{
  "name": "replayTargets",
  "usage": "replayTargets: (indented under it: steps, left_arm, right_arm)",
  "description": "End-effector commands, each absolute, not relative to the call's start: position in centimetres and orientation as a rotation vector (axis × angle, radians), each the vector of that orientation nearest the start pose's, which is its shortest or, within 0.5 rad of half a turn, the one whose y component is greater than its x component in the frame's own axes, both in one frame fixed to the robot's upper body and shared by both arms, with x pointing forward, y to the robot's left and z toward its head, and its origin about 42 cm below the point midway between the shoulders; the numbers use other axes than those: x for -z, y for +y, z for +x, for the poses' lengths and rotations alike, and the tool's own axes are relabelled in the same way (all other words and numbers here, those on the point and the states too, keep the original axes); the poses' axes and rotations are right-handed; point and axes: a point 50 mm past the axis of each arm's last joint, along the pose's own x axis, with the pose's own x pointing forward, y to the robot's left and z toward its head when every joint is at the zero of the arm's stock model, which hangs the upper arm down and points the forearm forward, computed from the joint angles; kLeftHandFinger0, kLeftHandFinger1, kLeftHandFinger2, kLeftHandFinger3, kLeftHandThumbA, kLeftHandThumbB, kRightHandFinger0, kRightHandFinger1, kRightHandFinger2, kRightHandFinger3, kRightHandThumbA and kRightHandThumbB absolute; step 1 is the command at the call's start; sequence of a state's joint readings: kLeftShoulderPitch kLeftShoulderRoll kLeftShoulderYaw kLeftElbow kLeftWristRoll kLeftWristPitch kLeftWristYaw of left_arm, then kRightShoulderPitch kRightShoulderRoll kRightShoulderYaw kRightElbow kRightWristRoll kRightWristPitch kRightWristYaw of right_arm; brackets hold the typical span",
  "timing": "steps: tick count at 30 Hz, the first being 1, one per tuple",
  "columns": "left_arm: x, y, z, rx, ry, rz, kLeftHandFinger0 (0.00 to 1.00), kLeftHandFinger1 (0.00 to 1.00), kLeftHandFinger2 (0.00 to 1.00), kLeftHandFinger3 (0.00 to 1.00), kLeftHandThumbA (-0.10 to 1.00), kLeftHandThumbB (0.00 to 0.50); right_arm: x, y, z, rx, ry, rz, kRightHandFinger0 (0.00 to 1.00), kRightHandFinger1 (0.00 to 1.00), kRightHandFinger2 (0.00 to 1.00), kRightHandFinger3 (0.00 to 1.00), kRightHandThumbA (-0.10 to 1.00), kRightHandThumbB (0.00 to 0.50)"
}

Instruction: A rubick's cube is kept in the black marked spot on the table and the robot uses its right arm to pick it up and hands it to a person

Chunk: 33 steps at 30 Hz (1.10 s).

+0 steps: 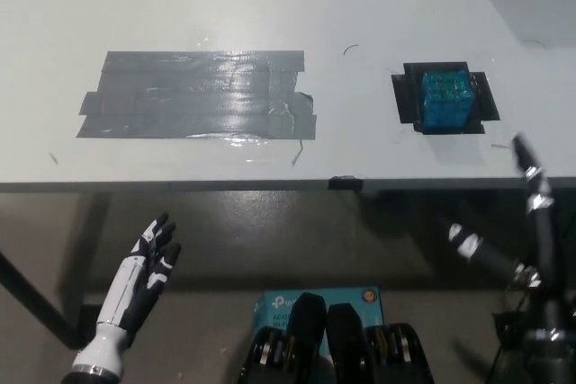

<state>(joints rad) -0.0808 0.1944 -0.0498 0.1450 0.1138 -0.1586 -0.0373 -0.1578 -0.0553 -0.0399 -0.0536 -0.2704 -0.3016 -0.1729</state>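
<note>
Below table edge, right robot hand [526, 222] open.

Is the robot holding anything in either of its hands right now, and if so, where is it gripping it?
Nothing is held. The cube sits untouched on its black marked spot. The right hand is open below the table edge; the left hand rests open, low.

We read only "tp-link", perhaps, on the teal box [319, 300] on the floor; its smaller print blurs.

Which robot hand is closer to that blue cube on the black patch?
The right robot hand, just below and right of the cube at the table edge. The left robot hand hangs far off, lower left, below the table.
</note>
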Motion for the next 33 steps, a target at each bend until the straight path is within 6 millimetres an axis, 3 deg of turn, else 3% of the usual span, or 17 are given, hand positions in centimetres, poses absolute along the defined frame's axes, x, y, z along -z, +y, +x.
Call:
replayTargets:
  steps: [1,6,10,13,19,26,33]
  left_arm:
    - [-10.1,25.8,31.0,0.132,-0.151,0.313,1.00,1.00,1.00,1.00,0.94,0.178]
    - [-10.4,25.8,31.0,0.126,-0.151,0.308,1.00,1.00,1.00,1.00,0.93,0.188]
    - [-10.6,25.7,31.1,0.130,-0.154,0.313,1.00,1.00,1.00,1.00,0.93,0.186]
    - [-10.7,25.7,31.2,0.133,-0.161,0.313,1.00,1.00,1.00,1.00,0.94,0.187]
    - [-10.7,25.6,31.3,0.134,-0.168,0.305,1.00,1.00,1.00,1.00,0.93,0.194]
    - [-10.7,25.6,31.4,0.137,-0.166,0.305,1.00,1.00,1.00,1.00,0.92,0.197]
    - [-10.8,25.6,31.4,0.138,-0.166,0.313,1.00,1.00,1.00,1.00,0.92,0.194]
  right_arm:
    - [-22.7,-23.1,34.5,0.218,-0.601,-0.298,1.00,1.00,1.00,1.00,0.96,0.325]
    - [-23.8,-23.0,37.3,0.221,-0.562,-0.307,1.00,1.00,1.00,1.00,0.99,0.321]
    - [-24.4,-23.0,40.2,0.229,-0.487,-0.327,1.00,1.00,1.00,1.00,1.00,0.389]
    - [-24.4,-22.9,42.4,0.257,-0.415,-0.363,1.00,1.00,1.00,1.00,1.00,0.413]
    - [-24.1,-22.0,45.9,0.240,-0.373,-0.321,1.00,1.00,1.00,1.00,0.98,0.397]
    - [-23.2,-21.0,48.3,0.221,-0.301,-0.276,1.00,1.00,1.00,1.00,0.92,0.401]
    - [-22.9,-20.6,50.2,0.197,-0.208,-0.207,1.00,1.00,1.00,1.00,0.95,0.396]
